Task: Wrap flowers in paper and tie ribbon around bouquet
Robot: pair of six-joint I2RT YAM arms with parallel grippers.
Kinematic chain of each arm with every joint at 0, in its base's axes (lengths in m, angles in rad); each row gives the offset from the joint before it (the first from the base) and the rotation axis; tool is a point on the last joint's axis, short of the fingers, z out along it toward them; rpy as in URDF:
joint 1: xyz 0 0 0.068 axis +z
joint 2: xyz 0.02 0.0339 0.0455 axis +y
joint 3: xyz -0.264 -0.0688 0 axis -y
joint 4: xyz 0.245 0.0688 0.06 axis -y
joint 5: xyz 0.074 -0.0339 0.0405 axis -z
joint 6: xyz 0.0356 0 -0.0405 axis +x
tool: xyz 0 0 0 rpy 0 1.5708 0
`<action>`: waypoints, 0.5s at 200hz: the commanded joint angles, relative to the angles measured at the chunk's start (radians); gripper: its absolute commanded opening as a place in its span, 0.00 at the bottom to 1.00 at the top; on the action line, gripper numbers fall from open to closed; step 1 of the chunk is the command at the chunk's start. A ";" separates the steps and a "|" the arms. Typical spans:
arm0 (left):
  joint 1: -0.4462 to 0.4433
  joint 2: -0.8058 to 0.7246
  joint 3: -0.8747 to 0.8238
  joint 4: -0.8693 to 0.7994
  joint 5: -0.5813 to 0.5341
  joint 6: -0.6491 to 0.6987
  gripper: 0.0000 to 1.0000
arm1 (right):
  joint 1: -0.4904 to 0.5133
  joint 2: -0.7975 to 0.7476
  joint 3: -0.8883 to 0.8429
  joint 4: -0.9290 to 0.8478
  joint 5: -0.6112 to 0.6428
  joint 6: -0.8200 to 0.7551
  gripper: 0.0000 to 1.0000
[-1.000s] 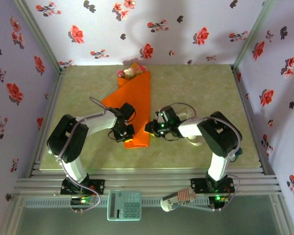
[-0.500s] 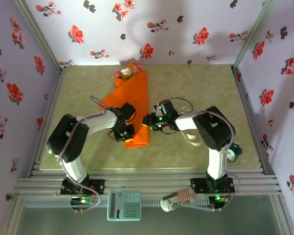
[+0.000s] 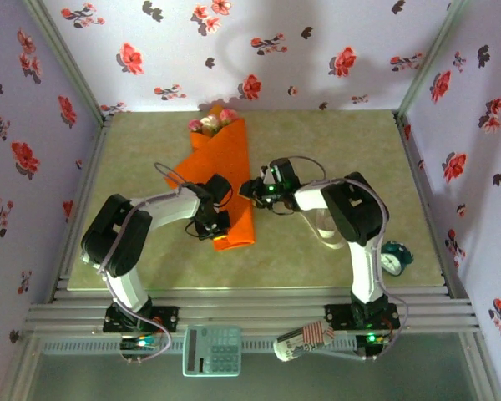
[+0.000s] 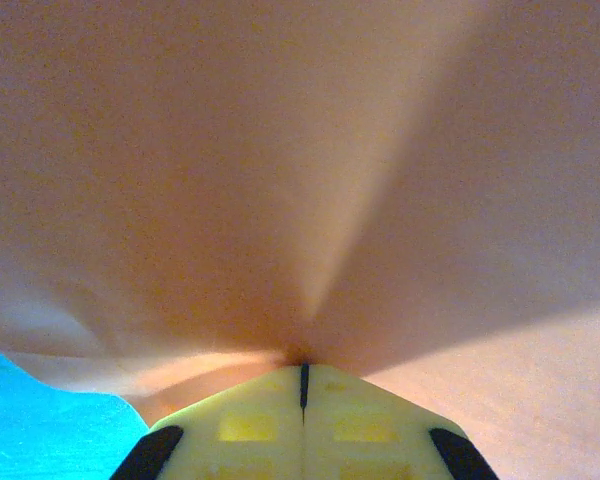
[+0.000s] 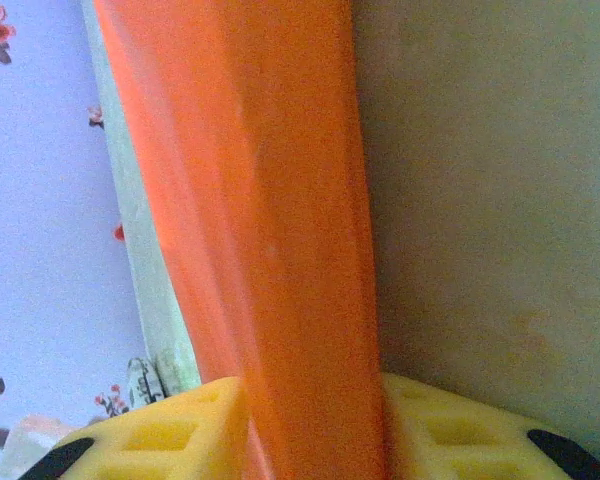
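At the near rail lay a grey calculator (image 3: 211, 349), and a little further in, to the right of the right arm, a small teal clock (image 3: 392, 259) sat on the green table (image 3: 342, 150).

Next came the left gripper (image 3: 215, 234), set on the near left part of the orange paper (image 3: 238, 167). Its wrist view showed the two yellow fingers pressed flat together with only a thin dark seam between them. A pinch of paper was caught at their tips, and creases fanned out from that spot.

A pale loop of ribbon (image 3: 324, 227) lay on the table under the right forearm (partly hidden, so its full run could not be traced).

Slightly further back, the right gripper (image 3: 250, 189) met the right edge of the bouquet (image 3: 234, 200) about halfway along its length. From its wrist, a rolled band of paper ran straight up between the yellow fingers, one finger on each side and both against it. The jaws stood narrowly apart, closed on that fold.

The bouquet lay on the table left of centre, narrow end near and wide end far. The flowers (image 3: 209, 124), pink and cream, poked out at the far end, close to the flowered wall (image 3: 275, 58).
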 commanded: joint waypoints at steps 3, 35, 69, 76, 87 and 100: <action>-0.008 0.035 -0.013 -0.030 -0.037 0.023 0.01 | -0.032 0.086 0.083 0.045 0.122 -0.007 0.06; -0.008 0.030 -0.014 -0.031 -0.036 0.021 0.01 | -0.041 0.118 0.136 0.052 0.140 0.002 0.22; -0.009 0.031 -0.013 -0.036 -0.035 0.025 0.01 | -0.052 0.176 0.210 0.055 0.151 0.020 0.39; -0.009 0.032 -0.013 -0.037 -0.035 0.026 0.00 | -0.055 0.191 0.226 0.063 0.152 0.028 0.37; -0.010 0.033 -0.013 -0.039 -0.035 0.028 0.00 | -0.060 0.210 0.252 0.067 0.159 0.038 0.26; -0.009 0.032 -0.013 -0.039 -0.035 0.028 0.00 | -0.065 0.229 0.277 0.071 0.170 0.046 0.01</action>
